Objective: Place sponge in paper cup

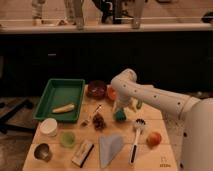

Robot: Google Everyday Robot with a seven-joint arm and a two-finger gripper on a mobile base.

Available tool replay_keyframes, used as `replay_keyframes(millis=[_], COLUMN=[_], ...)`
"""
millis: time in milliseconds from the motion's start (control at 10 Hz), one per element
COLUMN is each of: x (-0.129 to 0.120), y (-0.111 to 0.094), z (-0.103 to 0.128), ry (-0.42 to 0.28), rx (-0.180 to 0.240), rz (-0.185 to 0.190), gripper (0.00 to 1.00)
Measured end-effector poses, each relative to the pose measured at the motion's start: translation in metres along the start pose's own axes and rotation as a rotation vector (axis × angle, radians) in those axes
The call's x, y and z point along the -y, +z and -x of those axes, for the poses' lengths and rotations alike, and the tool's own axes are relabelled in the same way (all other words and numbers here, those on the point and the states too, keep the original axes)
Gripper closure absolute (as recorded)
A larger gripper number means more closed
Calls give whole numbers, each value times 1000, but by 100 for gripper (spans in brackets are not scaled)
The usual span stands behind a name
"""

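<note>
i'm at the reaching step: my tool (119,106) hangs released just above the sponge (120,116), a small flat teal pad lying mid-tabletop (150,158). next i judge i must lower, clench on it, then carry it left to the white paper cup (48,126).

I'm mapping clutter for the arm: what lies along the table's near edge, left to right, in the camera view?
Metal cup, tan-and-black block, grey-blue cloth, white-handled brush, orange fruit. The end effector is farther back, at the sponge.
</note>
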Motion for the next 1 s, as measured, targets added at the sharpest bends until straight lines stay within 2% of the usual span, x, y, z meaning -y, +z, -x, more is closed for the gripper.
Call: replay_keyframes(millis=[800, 1000], x=[21, 26], y=[34, 40], z=[5, 6], ry=[-40, -49], rx=[66, 84], rz=[70, 78], gripper=[20, 20])
